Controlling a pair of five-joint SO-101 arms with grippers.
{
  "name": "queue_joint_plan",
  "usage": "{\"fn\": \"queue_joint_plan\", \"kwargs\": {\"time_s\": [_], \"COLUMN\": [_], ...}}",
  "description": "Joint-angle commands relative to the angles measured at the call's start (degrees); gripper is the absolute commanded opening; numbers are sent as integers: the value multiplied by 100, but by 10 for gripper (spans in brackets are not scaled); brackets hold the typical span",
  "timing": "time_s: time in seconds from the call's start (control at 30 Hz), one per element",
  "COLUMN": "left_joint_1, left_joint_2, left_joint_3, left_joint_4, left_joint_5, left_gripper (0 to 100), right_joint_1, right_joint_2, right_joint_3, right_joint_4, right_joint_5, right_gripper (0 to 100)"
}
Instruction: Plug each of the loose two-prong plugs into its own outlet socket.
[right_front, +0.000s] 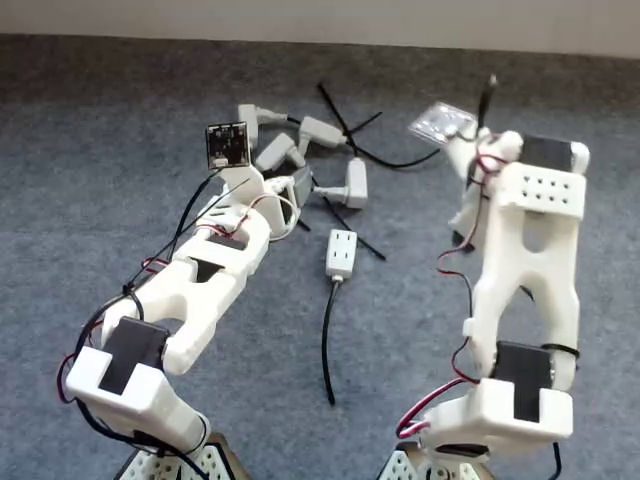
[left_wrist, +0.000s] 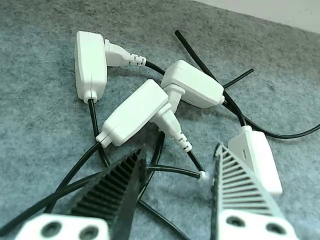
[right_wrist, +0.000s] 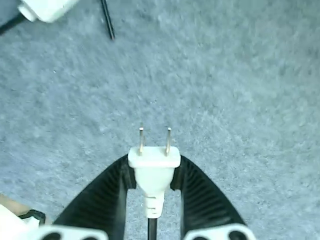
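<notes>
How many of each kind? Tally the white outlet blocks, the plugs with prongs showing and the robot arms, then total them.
White outlet blocks: 5
Plugs with prongs showing: 1
Robot arms: 2
Total: 8

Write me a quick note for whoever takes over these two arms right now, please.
Left gripper: open, above the tangle of white plastic sockets and plugs on black cords.
Right gripper: shut on a white two-prong plug, prongs forward, over bare grey carpet.
Done: some in the tangle look mated; cannot confirm.
To do: seat that plug, perhaps in the lone white socket block.
</notes>
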Motion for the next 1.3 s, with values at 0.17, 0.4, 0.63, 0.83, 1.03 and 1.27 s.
{"fn": "queue_joint_plan", "kwargs": {"time_s": [0.17, 0.4, 0.63, 0.83, 1.03, 1.27], "left_joint_1": [171, 171, 365, 514, 848, 1200], "left_joint_2": [-40, -84, -101, -1226, -2993, -4347], "left_joint_3": [-189, -180, -180, 400, 1367, 2062], "left_joint_4": [-123, -123, -123, -123, -316, -334], "left_joint_5": [9, 26, 26, 26, 26, 18], "left_gripper": [228, 228, 230, 230, 228, 228], "right_joint_1": [-1473, -2774, -2923, -2352, -2035, -2044], "right_joint_2": [-664, -1393, -1912, -2299, -2466, -2484], "right_joint_3": [-690, -268, 259, 690, 1130, 1956], "right_joint_4": [497, 497, 488, 479, 479, -57], "right_joint_5": [-440, -413, -220, -193, -185, -237], "right_gripper": [6, 6, 6, 6, 6, 6]}}
